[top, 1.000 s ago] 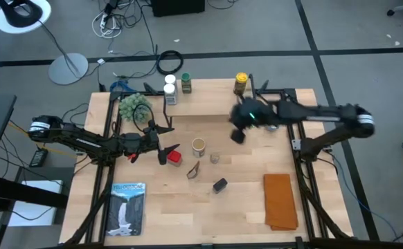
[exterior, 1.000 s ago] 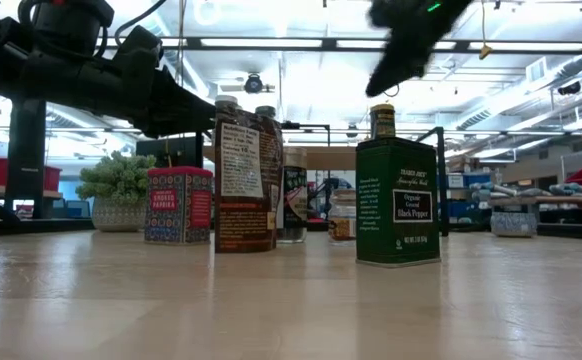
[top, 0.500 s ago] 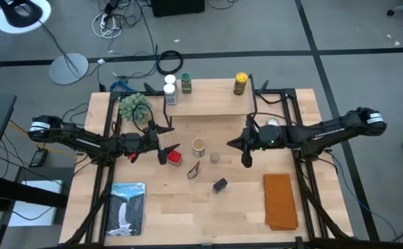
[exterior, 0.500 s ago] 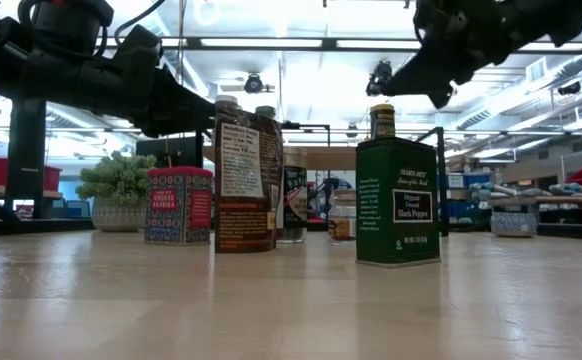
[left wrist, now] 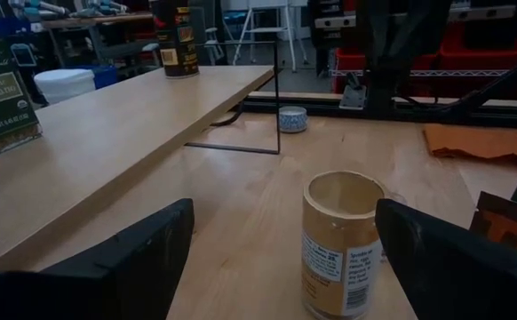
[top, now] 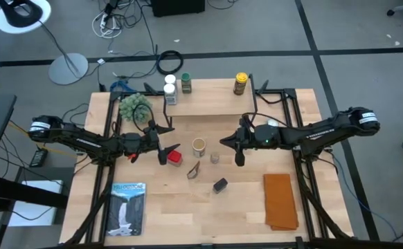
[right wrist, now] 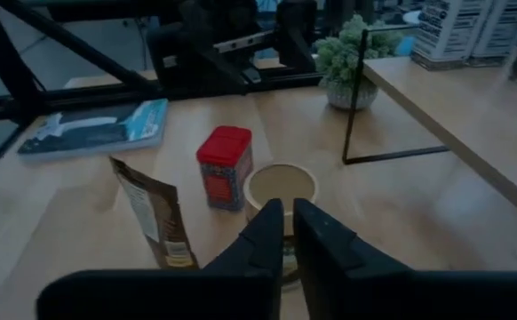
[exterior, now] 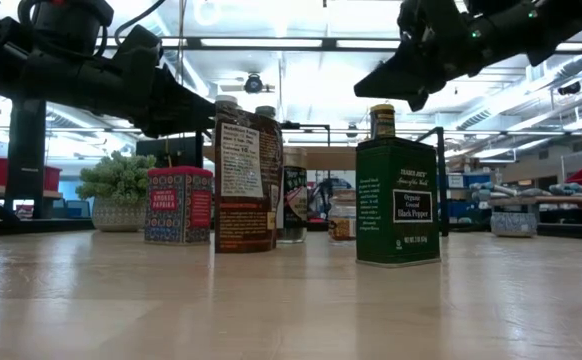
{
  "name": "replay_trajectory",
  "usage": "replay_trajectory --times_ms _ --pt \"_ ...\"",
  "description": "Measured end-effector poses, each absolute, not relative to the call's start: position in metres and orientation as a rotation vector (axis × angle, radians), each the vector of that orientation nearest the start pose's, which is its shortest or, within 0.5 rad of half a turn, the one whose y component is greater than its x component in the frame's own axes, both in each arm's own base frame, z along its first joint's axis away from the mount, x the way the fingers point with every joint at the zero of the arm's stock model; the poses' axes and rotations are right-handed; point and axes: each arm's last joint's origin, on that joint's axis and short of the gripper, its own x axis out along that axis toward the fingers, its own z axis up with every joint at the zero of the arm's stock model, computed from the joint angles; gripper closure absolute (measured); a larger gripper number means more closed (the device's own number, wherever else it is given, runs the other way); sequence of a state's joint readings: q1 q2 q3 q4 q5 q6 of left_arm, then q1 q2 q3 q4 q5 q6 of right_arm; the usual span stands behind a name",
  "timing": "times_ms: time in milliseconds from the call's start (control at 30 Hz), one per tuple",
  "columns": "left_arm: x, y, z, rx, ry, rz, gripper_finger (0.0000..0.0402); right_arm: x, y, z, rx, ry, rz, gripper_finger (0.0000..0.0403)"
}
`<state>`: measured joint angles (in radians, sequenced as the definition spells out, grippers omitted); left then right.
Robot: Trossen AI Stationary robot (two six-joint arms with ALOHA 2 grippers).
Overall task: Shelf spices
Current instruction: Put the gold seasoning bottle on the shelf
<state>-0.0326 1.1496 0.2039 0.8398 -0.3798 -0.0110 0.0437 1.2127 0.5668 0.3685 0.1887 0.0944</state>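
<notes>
The shelf (top: 208,100) holds a white-capped jar (top: 169,93), a green-capped jar (top: 185,84) and a yellow-capped jar (top: 240,83). On the tabletop in front of it stand a red tin (top: 174,158), a tan canister (top: 199,146), a small jar (top: 215,158), a brown packet (top: 194,170) and a dark tin (top: 219,185). My left gripper (left wrist: 285,267) hovers open, left of the red tin, its fingers wide apart and pointing at the canister (left wrist: 343,244). My right gripper (right wrist: 287,227) hangs above the table, right of the small jar. Only a thin slit separates its fingers, which hold nothing and point at the canister (right wrist: 281,185).
A fuzzy green plant (top: 133,107) stands at the shelf's left end. A magazine (top: 127,207) lies near the front left, an orange cloth (top: 280,200) near the front right. A small round tin (left wrist: 291,118) sits right of the shelf. Bare tabletop lies along the near edge.
My right gripper has left the shelf's near edge and come down toward the table's near side. It has tipped from pointing steeply down to nearly level. It has then shifted left toward the tan canister and the small jar.
</notes>
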Motion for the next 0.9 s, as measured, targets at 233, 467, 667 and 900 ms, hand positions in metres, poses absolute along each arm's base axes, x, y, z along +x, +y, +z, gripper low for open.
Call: replay_trajectory --times_ms 233,467,667,900 --pt "0.198 0.004 0.171 0.011 0.104 0.347 0.0044 0.26 -0.002 0.23 0.021 0.284 -0.154 0.028" --pt "0.198 0.004 0.171 -0.011 0.102 0.349 0.0044 0.265 -0.006 0.237 -0.048 0.279 -0.147 0.0143" --pt "0.198 0.004 0.17 -0.011 0.103 0.349 0.0044 0.283 -0.003 0.239 -0.146 0.299 -0.062 0.0047" --pt "0.199 0.003 0.17 -0.014 0.104 0.311 0.0044 0.331 -0.004 0.242 -0.231 0.466 0.091 0.003"
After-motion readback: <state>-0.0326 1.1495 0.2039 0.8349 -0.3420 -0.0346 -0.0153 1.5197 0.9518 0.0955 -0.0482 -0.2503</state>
